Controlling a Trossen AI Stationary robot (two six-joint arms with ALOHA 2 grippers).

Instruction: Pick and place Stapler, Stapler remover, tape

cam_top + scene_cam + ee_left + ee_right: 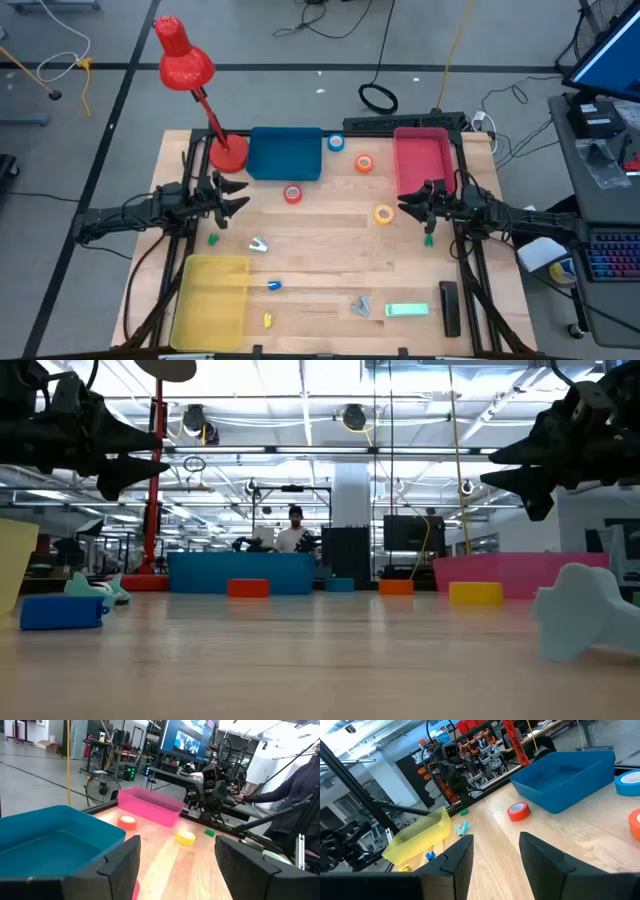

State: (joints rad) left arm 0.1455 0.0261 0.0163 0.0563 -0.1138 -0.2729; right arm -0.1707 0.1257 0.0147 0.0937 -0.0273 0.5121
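Tape first, I judge: my right gripper (407, 208), jaws parted and empty, hovers just beside the yellow tape (384, 213); I should drop straight over its ring. My left gripper (240, 199), wide apart, waits near the red tape (292, 194).

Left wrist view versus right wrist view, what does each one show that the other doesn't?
Only the left wrist view shows the pink bin, the yellow tape and the right claw facing it, open. Only the right wrist view shows the yellow bin, the blue tape and the left arm. Both show the blue bin, the red tape, the orange tape and the wooden table.
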